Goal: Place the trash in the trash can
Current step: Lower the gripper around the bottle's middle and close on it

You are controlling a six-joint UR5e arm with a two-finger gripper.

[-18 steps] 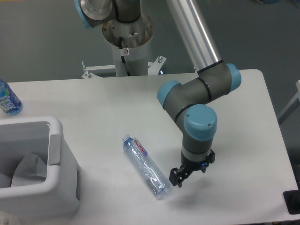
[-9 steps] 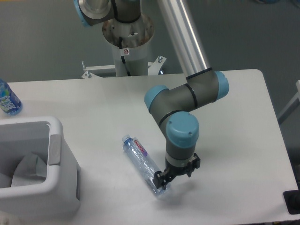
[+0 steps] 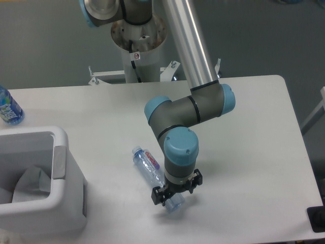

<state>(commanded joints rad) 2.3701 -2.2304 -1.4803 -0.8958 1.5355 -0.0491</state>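
Observation:
A clear crinkled plastic bottle with a pink-purple label (image 3: 151, 165) lies on the white table, cap toward the upper left. My gripper (image 3: 163, 198) is directly over the bottle's lower end, hiding part of it, with its fingers either side of the bottle. The jaws are open. The white trash can (image 3: 66, 168) stands at the left edge. Inside it lies a crumpled white wad (image 3: 31, 182).
A blue-tinted bottle with a blue label (image 3: 8, 108) stands at the far left of the table, behind the bin. The arm's base column (image 3: 138, 40) rises behind the table's back edge. A dark object (image 3: 316, 218) sits at the lower right corner.
The arm has swung left across the table. My gripper moved from right of the bottle to directly over its lower end. The bottle has not moved.

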